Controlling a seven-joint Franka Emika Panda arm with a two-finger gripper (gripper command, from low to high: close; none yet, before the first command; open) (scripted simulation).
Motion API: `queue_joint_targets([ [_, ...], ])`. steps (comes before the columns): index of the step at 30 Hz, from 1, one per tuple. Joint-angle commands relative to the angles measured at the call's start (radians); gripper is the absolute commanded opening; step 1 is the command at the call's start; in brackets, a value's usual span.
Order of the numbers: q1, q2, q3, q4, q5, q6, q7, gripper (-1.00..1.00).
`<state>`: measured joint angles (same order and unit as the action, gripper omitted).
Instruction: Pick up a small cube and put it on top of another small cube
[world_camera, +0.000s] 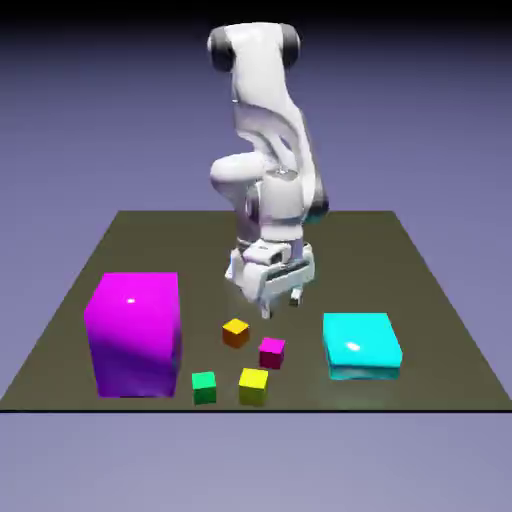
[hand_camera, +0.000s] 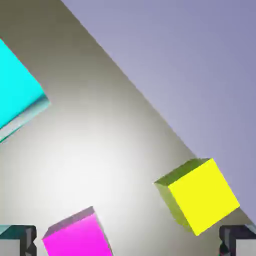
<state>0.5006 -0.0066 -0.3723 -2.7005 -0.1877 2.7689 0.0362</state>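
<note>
Claw (world_camera: 281, 306): wide, above and behind small pink cube.
Small pink cube (world_camera: 271, 352): on table (world_camera: 300, 390).
Yellow cube (world_camera: 253, 386): near small pink cube.

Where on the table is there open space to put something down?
Bare patches: between the small magenta cube and the cyan block, and beyond the big magenta block. It's crowded around the orange, green and yellow cubes.

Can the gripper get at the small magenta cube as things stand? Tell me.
Probably yes: the gripper hangs open, and nothing visible covers the cube, though its neighbours stand fairly near.
</note>
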Motion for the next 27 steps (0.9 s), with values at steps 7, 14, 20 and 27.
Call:
queue_joint_targets([
  [7,0.077,0.206,-0.054,0.034,-0.015,0.0,-0.185,0.0],
  [14,0.002,0.371,0.026,0.053,0.051,0.145,-0.226,-1.0],
  [20,0.101,0.154,-0.078,0.028,-0.036,-0.046,-0.172,-1.0],
  [27,0.024,0.213,-0.066,0.259,0.073,-0.242,-0.093,-1.0],
])
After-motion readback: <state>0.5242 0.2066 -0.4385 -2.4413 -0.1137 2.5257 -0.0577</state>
